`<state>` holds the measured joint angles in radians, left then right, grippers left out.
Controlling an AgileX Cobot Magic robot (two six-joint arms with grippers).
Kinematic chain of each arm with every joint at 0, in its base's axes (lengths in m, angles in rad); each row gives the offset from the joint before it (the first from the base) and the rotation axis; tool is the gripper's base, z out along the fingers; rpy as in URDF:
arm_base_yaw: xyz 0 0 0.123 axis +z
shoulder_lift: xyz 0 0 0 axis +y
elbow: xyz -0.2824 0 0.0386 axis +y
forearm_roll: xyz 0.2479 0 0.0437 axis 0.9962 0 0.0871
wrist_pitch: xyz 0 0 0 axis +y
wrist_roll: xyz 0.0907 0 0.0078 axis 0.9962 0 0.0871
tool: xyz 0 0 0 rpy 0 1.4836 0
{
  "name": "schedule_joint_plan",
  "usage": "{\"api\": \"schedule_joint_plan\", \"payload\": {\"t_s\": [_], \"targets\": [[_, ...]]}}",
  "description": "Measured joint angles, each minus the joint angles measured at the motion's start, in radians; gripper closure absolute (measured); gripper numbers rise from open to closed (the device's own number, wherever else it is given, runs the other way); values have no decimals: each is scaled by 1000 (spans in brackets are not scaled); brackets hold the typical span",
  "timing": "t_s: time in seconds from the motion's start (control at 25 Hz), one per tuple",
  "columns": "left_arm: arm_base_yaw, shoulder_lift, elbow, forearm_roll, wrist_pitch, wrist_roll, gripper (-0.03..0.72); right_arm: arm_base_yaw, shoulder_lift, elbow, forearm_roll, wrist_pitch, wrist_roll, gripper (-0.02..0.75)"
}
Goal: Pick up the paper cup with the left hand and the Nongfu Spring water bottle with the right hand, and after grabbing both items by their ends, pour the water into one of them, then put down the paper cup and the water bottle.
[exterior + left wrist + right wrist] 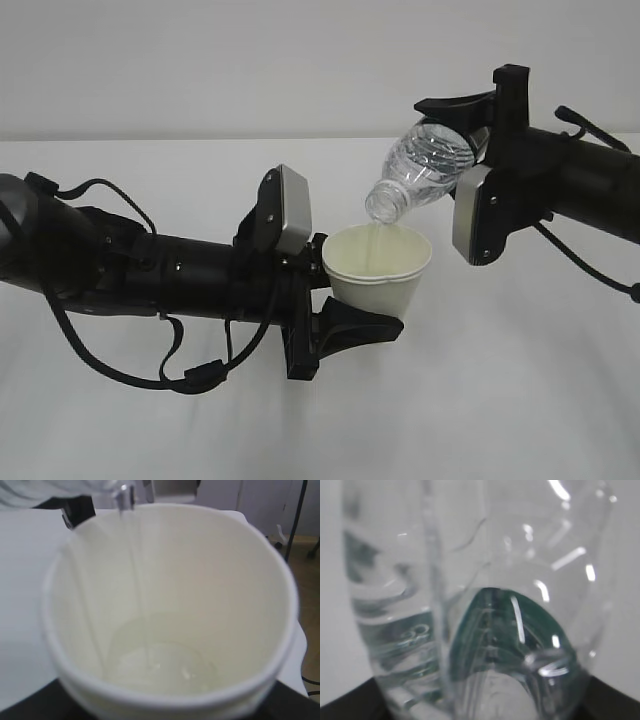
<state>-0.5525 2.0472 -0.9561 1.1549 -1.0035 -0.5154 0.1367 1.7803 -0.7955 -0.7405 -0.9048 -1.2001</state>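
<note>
My left gripper point(366, 292) is shut on the white paper cup point(380, 268) and holds it upright above the table, one black finger point(352, 330) showing below it. My right gripper point(452, 148) is shut on the base end of the clear Nongfu Spring water bottle point(422, 165), tilted mouth-down to the left over the cup. A thin stream of water point(377, 236) falls from the mouth into the cup. In the left wrist view the cup point(240, 580) fills the frame, with water point(160, 667) pooled at its bottom. The bottle point(470, 605) fills the right wrist view, a dark green patch point(505, 630) seen through the plastic.
A white table point(150, 420) lies below both arms, with a pale wall behind it. The silver-grey plates of the two wrists point(290, 210) point(478, 215) stand close on either side of the cup. A dark pole point(299, 510) stands at the far right of the left wrist view.
</note>
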Motion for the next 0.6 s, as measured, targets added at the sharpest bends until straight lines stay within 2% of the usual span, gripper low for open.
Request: {"api": "schedule_joint_plan", "payload": {"t_s": [0.6], "targets": [[0,0,0,0,0,0,259,0,0,0,0,-10,-16,291]]}}
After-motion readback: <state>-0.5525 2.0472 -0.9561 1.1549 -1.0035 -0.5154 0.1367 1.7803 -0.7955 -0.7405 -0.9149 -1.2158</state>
